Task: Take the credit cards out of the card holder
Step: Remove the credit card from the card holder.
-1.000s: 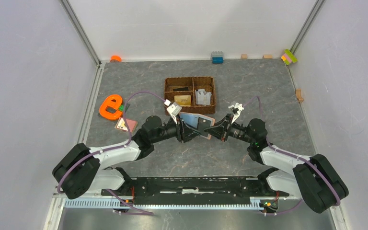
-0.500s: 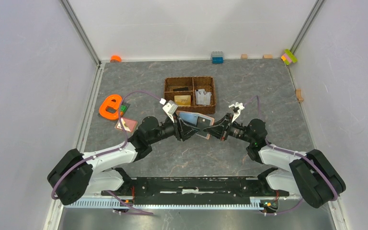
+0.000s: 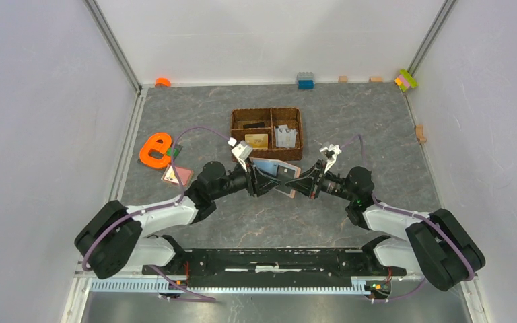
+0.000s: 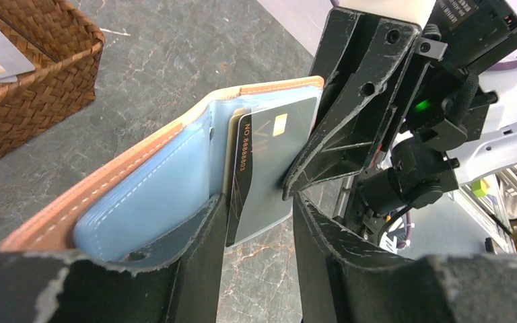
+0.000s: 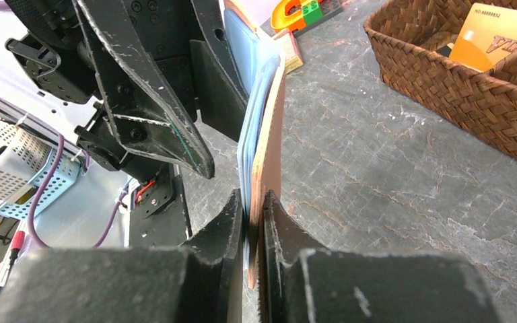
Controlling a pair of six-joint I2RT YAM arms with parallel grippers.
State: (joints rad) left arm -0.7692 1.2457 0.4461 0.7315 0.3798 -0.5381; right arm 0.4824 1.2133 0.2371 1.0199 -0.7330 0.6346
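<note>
The card holder [image 3: 272, 166], salmon outside and light blue inside [image 4: 141, 195], hangs open above the table between the two arms. My right gripper [image 5: 254, 202] is shut on its edge [image 5: 269, 134]; in the top view it [image 3: 301, 183] comes in from the right. My left gripper [image 4: 257, 198] is open, its fingers [image 4: 198, 256] straddling the lower corner of a dark grey credit card [image 4: 272, 161] with a gold chip that sticks out of the blue pocket. A gold-tan card [image 3: 256, 140] lies in the basket. A pinkish card [image 3: 177, 175] lies on the table at the left.
A brown woven divided basket [image 3: 266, 111] stands just behind the grippers and close beside them in the right wrist view [image 5: 444, 87]. An orange toy [image 3: 155, 149] sits at the left. Small blocks [image 3: 305, 80] line the back wall.
Almost nothing differs. The left arm shifted slightly left and came back. The card holder stays held up between the two grippers.
</note>
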